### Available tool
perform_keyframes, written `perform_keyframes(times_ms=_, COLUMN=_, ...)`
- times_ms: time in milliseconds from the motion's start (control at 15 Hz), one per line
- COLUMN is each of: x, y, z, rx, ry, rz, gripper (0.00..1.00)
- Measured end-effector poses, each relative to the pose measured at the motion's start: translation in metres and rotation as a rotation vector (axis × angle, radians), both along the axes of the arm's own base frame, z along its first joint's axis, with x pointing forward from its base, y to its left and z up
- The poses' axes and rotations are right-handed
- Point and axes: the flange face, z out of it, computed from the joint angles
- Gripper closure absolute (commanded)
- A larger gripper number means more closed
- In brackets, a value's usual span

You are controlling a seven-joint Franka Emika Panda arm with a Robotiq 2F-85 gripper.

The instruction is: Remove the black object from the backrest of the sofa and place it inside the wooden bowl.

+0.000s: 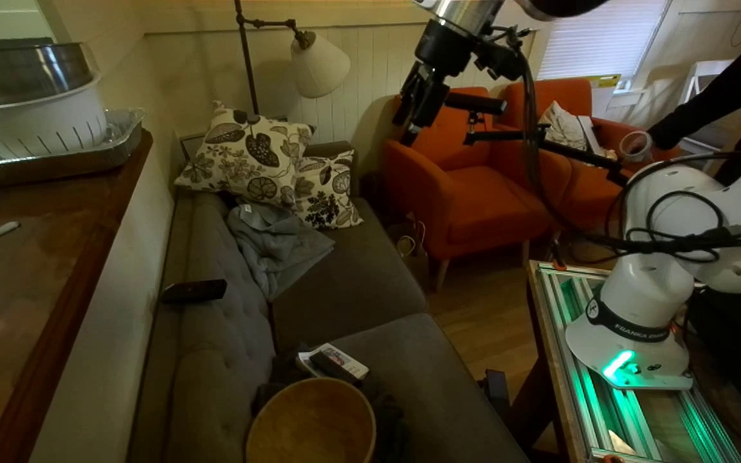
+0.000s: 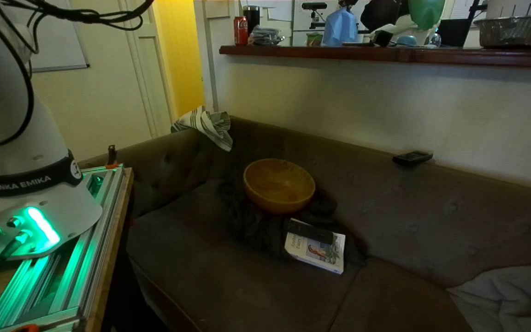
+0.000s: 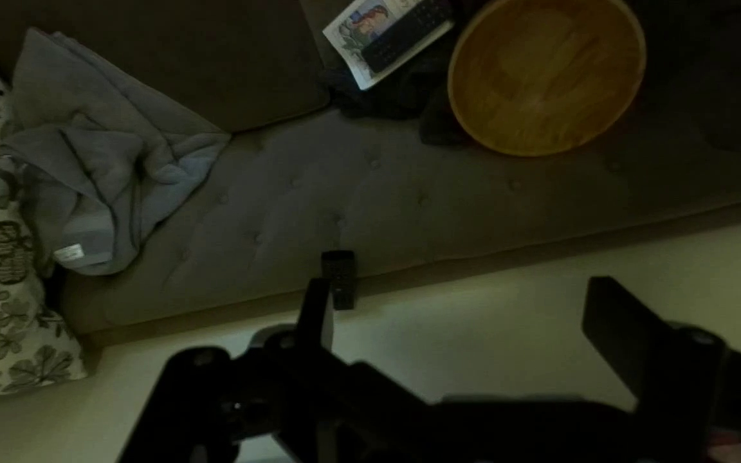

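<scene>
- While the gripper [image 3: 460, 292] is held aloft, its fingers are spread wide.
- Black object [image 2: 413, 158]: laid flat atop the backrest [image 2: 468, 212].
- Bowl [image 2: 279, 182]: set on dark cloth [image 2: 252, 230] on the sofa [image 2: 191, 276], near a book [image 2: 314, 253].

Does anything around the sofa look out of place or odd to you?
A little, perhaps. The black remote lies crosswise on top of the backrest, an unusual perch, and the wooden bowl sits amid dark crumpled cloth on the sofa, an unlikely spot for one. I see no spill or damage.
</scene>
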Motion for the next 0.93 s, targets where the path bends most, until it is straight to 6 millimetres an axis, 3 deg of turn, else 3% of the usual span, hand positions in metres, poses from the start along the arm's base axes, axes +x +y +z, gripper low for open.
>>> perform_keyframes(times_ms=333, x=0.068, y=-0.071, z=-0.046, rx=0.114, ry=0.144, rz=-0.017, gripper=0.0)
perform_keyframes(times_ms=533, x=0.09, y=-0.073, z=-0.053, rx=0.101, ry=0.178, rz=-0.031, gripper=0.0)
perform_keyframes(times_ms=933, x=0.092, y=-0.072, z=-0.05, rx=0.101, ry=0.177, rz=-0.03, gripper=0.0)
